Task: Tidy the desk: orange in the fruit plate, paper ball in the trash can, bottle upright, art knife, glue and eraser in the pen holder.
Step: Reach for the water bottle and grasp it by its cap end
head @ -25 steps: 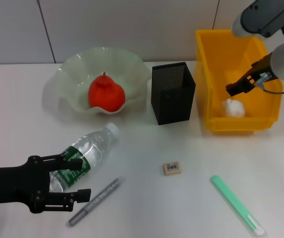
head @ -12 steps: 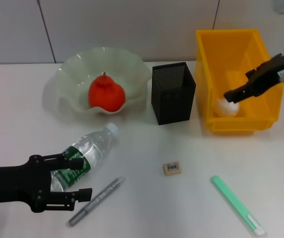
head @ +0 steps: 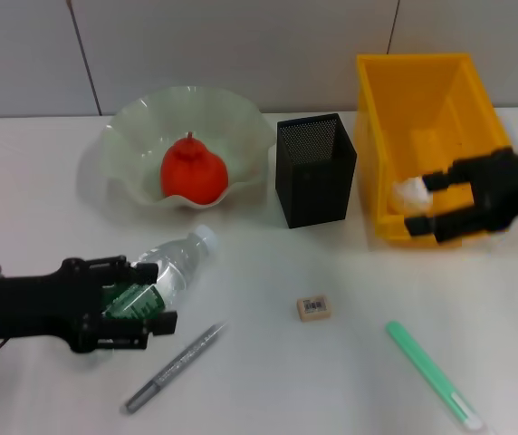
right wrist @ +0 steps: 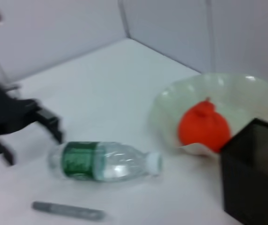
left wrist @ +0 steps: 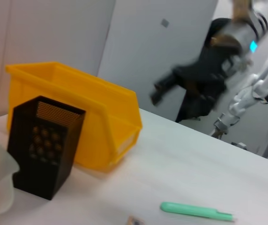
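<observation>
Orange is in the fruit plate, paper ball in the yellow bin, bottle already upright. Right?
Not quite. The bottle is lying on its side on the desk, with the left gripper open above its labelled end, as the head view shows. The orange is in the fruit plate, and the paper ball is in the yellow bin.

The trash can (head: 381, 136) is glossy yellow plastic. The pen holder (head: 315, 169) is matt black metal mesh. The fruit plate (head: 132, 149) looks translucent and smooth, the bottle (head: 170, 267) clear plastic, the paper ball (head: 410, 190) crumpled white paper, the tabletop (head: 268, 362) smooth white.
</observation>
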Controlling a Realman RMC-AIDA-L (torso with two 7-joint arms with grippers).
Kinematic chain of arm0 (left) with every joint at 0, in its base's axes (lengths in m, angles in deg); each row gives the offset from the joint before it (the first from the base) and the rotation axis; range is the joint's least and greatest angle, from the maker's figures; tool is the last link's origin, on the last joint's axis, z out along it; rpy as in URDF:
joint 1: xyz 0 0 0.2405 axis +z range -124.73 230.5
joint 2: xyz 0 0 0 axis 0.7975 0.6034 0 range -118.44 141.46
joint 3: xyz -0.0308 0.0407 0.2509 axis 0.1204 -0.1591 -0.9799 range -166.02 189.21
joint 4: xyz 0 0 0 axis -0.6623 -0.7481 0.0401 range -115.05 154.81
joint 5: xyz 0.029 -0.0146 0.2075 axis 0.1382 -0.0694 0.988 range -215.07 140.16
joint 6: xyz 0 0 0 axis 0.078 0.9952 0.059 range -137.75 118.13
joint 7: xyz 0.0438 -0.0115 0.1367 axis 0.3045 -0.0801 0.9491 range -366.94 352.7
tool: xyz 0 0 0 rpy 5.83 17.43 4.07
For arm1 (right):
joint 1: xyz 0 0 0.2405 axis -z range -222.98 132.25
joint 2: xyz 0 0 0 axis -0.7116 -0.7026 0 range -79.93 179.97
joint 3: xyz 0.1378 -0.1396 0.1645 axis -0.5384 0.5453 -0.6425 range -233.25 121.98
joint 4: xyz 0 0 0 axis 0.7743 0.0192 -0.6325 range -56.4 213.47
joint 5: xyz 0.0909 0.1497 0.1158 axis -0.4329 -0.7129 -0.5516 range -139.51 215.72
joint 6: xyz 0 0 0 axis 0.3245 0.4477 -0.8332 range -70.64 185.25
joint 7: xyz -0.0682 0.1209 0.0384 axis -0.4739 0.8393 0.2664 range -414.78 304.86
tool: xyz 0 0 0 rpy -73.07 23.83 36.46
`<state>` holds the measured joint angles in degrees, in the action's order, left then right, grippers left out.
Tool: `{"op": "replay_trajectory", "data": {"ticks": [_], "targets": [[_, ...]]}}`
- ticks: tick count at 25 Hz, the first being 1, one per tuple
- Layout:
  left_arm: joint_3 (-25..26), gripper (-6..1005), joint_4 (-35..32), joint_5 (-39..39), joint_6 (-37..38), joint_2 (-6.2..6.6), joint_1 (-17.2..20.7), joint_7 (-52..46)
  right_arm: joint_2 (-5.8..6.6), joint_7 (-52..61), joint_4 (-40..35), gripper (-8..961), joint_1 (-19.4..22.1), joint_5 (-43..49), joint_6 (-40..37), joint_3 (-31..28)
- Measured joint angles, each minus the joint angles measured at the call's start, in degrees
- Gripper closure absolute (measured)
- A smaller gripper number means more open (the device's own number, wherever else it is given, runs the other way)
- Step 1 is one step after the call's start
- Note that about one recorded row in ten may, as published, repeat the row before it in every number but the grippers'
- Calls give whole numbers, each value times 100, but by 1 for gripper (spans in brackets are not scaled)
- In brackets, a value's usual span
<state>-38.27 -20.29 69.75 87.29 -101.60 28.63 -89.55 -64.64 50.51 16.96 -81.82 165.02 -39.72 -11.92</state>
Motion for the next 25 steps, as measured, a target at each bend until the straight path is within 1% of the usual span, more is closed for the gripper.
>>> {"op": "replay_trajectory", "data": {"ticks": [1,2,4,8,9,10,11,12,14,16,17,18,20,22,23,25], "targets": [[-2,212,-11,19,-41,0,-44,-78,9,-593,391,113,138,-201,28,-46],[-2,212,-11,19,-41,0,-44,-78,9,-593,391,113,138,-201,28,-46],[-4,213,-34,48,-90,0,-102,-178,-33,-1251,811,113,301,-324,133,-98],[-4,213,-99,100,-158,-1,-172,-306,-92,-1900,1245,113,508,-360,236,-180],[-18,214,-487,454,-417,-72,-461,-892,-107,-2035,1317,113,561,-370,224,-236],[-18,214,-487,454,-417,-72,-461,-892,-121,-2163,1373,113,613,-383,197,-314],[-41,214,-663,633,-507,-116,-569,-1111,-129,-2267,1426,112,659,-404,172,-387],[-41,214,-663,633,-507,-116,-569,-1111,-134,-2377,1480,112,713,-426,149,-468],[-71,215,-1286,1689,-842,-337,-1030,-1949,-141,-2488,1553,112,802,-465,113,-543],[-71,215,-1286,1689,-842,-337,-1030,-1949,-173,-2555,1602,112,919,-505,116,-605],[-85,215,-1655,2585,-1004,-492,-1395,-2671,-173,-2555,1602,112,919,-505,116,-605],[-143,215,-1738,2846,-1084,-521,-1539,-3001,-187,-2581,1613,112,948,-516,126,-630],[-402,216,-1824,3140,-1207,-527,-1776,-3581,-205,-2612,1634,112,983,-526,127,-697],[-402,216,-1824,3140,-1207,-527,-1776,-3581,-206,-2623,1656,112,995,-529,88,-750],[-838,216,-1895,3392,-1331,-521,-1950,-4086,-206,-2624,1662,112,996,-530,73,-767],[-1220,217,-1906,3769,-1485,-532,-2127,-4575,-206,-2623,1657,112,996,-536,60,-771]]}}
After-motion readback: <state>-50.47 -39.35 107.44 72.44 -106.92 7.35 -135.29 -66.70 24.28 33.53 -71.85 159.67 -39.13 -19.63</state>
